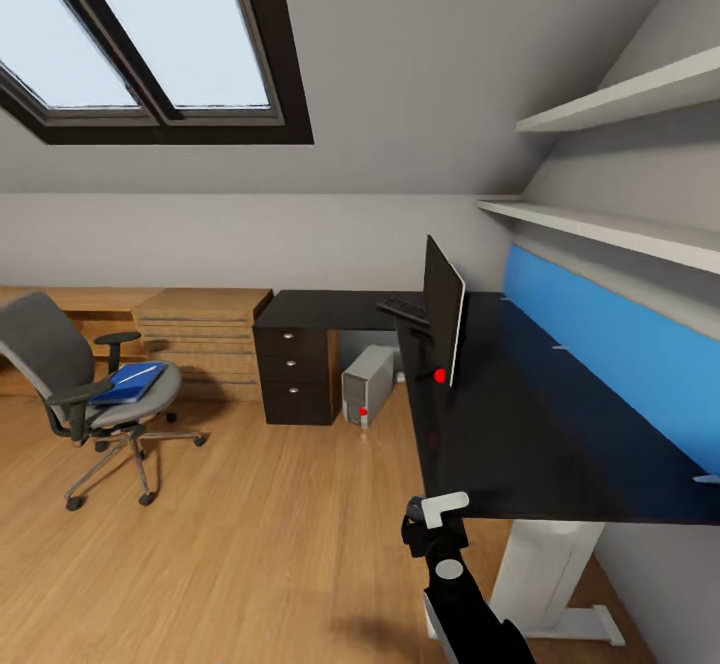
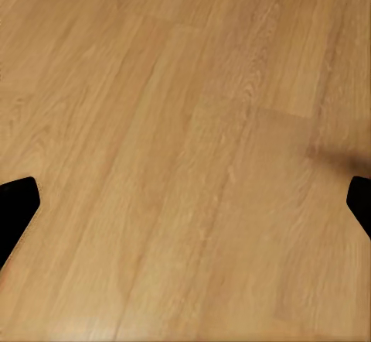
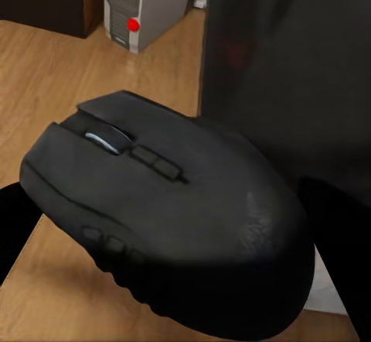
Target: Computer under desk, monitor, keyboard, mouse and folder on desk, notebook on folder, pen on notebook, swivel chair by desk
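The desk [image 1: 540, 414], L-shaped with a black top, runs along the right wall under a blue back panel [image 1: 610, 354]; its dark drawers [image 1: 295, 369] sit at the far corner and a white leg [image 1: 545, 569] stands at the near end. Beside the drawers stands a light wooden drawer unit [image 1: 205, 339]. The wooden floor [image 1: 230, 544] spreads from it to the robot. Above, a skylight [image 1: 150, 34] is set in the sloping ceiling, and two white shelves [image 1: 610, 159] hang over the desk.

The swivel chair [image 1: 85, 384] stands well apart from the desk, out on the floor to the left. On its seat lies the blue folder [image 1: 125, 384], with a slim white pen [image 1: 143, 372] on top.

The monitor [image 1: 443, 309] stands upright on the desk, seen nearly edge-on, and the keyboard [image 1: 403, 309] lies just behind it. The computer [image 1: 367, 384] rests on the floor under the desk, next to the drawers, its red light showing.

The right gripper [image 1: 437, 524] hovers just off the near edge of the desk. In the right wrist view its fingers [image 3: 19, 230] pinch the black mouse [image 3: 174, 210] from both sides, above the floor and the desk edge, with the computer beyond.

The left gripper [image 2: 185, 206] has its fingertips [image 2: 15, 206] spread wide over bare floor, holding nothing.
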### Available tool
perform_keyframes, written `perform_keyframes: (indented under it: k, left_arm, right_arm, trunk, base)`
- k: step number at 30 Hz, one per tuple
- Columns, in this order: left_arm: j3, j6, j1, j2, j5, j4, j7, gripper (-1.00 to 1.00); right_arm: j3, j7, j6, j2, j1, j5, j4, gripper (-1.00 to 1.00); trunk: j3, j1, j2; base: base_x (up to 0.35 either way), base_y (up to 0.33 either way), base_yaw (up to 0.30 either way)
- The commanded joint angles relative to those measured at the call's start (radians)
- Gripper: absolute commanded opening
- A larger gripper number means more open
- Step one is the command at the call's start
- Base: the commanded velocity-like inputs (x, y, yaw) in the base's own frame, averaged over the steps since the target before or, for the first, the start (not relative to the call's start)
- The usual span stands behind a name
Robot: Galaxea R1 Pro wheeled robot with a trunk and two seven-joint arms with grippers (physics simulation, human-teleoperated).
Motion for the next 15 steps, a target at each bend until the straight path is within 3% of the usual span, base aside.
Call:
perform_keyframes:
  k: [1, 6, 15]
  left_arm:
    - [0.001, -0.004, 0.000, -0.001, 0.008, 0.000, 0.000, 1.00]
    - [0.000, -0.005, 0.000, 0.000, 0.008, 0.000, -0.001, 1.00]
    - [0.000, -0.005, 0.000, 0.000, 0.008, 0.000, -0.001, 1.00]
  right_arm:
    - [0.002, -0.004, 0.010, 0.000, 0.000, 0.011, -0.001, -1.00]
    - [0.003, -0.005, 0.009, 0.000, 0.001, 0.011, -0.002, -1.00]
    - [0.003, -0.005, 0.008, 0.000, 0.001, 0.011, -0.001, -1.00]
  trunk:
    - [-0.001, 0.000, -0.001]
    - [-0.001, 0.000, -0.001]
    - [-0.001, 0.000, -0.001]
  base:
    - [-0.002, 0.031, 0.000]
    - [0.172, 0.147, 0.064]
    - [0.241, 0.204, 0.263]
